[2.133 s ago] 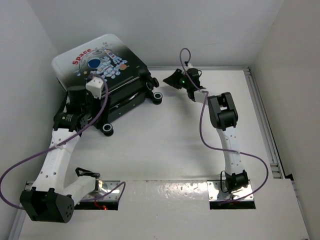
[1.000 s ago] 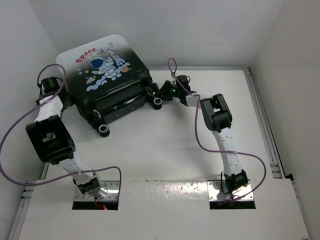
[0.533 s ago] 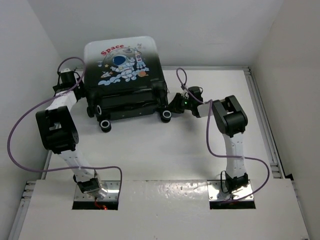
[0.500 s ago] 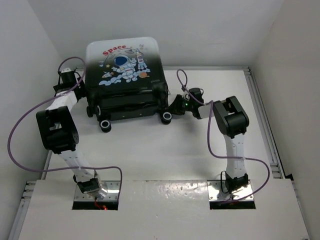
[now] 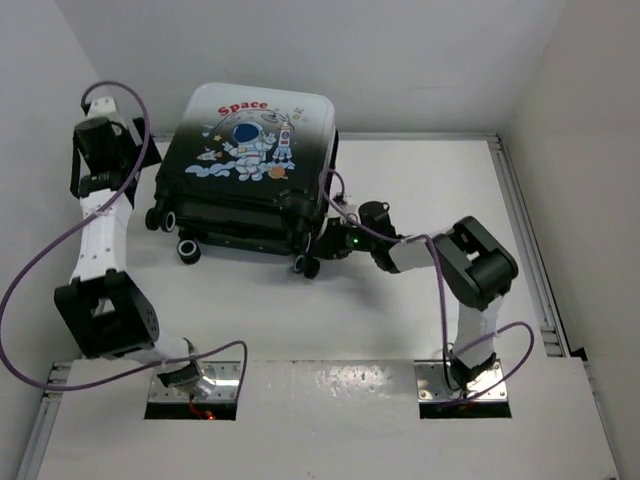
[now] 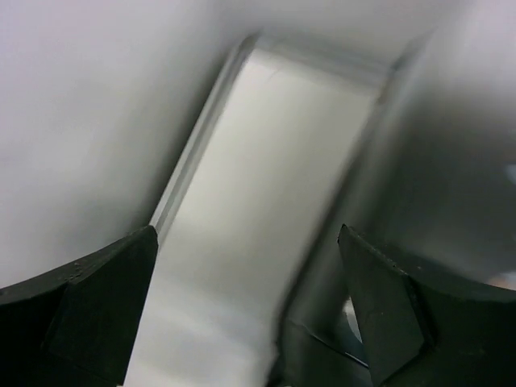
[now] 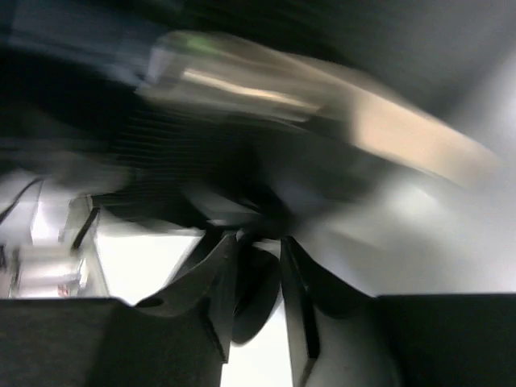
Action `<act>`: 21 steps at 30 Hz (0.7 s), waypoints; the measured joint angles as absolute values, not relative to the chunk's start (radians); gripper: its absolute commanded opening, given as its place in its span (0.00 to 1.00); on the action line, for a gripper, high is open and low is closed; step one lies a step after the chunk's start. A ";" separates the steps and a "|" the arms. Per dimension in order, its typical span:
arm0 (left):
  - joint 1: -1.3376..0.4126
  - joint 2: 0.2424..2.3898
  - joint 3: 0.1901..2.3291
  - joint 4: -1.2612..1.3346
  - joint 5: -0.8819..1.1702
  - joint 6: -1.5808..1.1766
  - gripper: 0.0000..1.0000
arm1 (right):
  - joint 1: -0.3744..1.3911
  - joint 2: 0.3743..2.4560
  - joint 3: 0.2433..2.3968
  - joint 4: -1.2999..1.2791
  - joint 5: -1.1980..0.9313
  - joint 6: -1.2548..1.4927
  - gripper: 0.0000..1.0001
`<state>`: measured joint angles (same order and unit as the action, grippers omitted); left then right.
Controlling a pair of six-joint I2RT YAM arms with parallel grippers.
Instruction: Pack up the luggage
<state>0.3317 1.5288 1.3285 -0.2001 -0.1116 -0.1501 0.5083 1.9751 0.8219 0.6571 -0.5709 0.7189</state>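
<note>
Within the right pincer (image 7: 256,246), which pinches what seems a caster (image 7: 254,298) of the luggage (image 5: 245,165), purchase looks slight: tow slowly, low.

Bright, even overhead view; both wrist views blurred, perhaps motion
</note>
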 measured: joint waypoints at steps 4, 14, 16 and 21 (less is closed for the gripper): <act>0.293 1.402 1.432 -0.253 0.074 -0.072 1.00 | 0.653 1.759 0.734 0.712 -0.501 0.577 0.37; 0.112 1.212 1.276 -0.394 0.247 0.049 1.00 | 0.659 1.507 0.578 0.633 -0.089 0.311 0.73; 0.070 1.190 1.229 -0.419 0.250 0.050 1.00 | 0.644 1.486 0.573 0.595 -0.068 0.249 0.70; -0.049 1.161 1.172 -0.444 0.187 0.073 1.00 | 0.599 1.476 0.570 0.524 -0.094 0.133 0.76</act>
